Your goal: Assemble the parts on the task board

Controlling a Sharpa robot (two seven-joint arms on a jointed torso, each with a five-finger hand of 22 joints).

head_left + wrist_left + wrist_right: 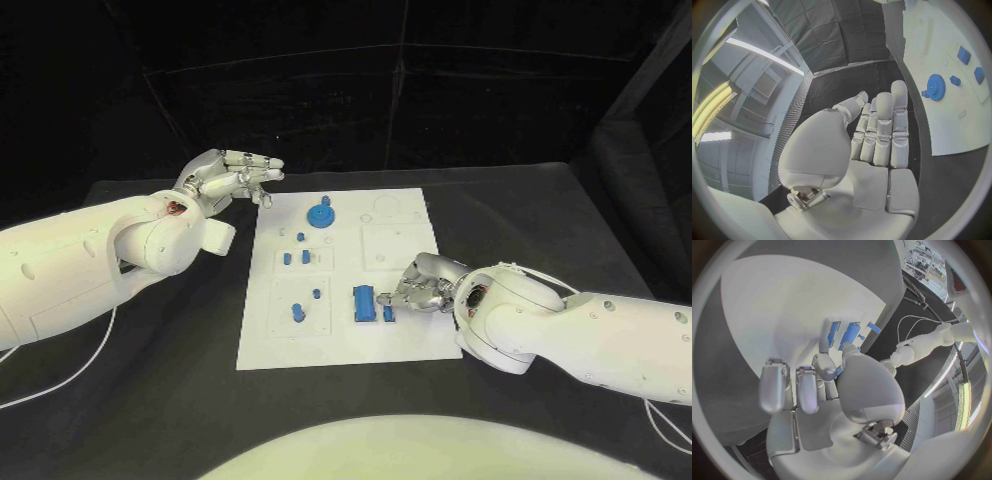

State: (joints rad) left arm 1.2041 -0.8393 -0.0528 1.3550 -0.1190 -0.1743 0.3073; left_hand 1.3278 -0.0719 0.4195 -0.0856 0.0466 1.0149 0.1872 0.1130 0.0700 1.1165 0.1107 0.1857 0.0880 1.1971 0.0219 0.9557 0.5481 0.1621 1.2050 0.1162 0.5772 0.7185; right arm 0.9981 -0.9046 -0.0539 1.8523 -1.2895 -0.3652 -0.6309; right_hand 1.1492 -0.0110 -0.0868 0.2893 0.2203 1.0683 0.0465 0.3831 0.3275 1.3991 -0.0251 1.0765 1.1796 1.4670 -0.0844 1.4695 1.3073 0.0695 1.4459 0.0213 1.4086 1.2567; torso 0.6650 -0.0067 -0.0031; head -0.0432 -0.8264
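Lying under everything: a matte black table, dark-clothed and slightly creased, with black curtain panels closing off the room behind it.

Reaching in from the left edge of the head view: the white left arm, its silver left hand hovering over the black cloth just off the far left corner of the flat white rectangular task board. Holding nothing, fingers loosely curled yet apart; in the left wrist view the left hand showing its fingers extended side by side, empty, with the board's edge beside them.

Resting on the board, toward its far end: a round blue toothed gear, also seen in the left wrist view. Sitting nearer along the left half: several small blue pegs, and 2 more small blue pieces in a recess closer to the near edge. Standing near the board's near middle: a larger blue rectangular block.

Coming in from the right edge: the white right arm, its silver right hand bending down over the board just beside the blue block. Fingertips shut and empty, well above the board; in the right wrist view the blue pieces lying beyond thumb and finger, other fingers curling clear.

Trailing over the cloth at both sides: thin white cables.
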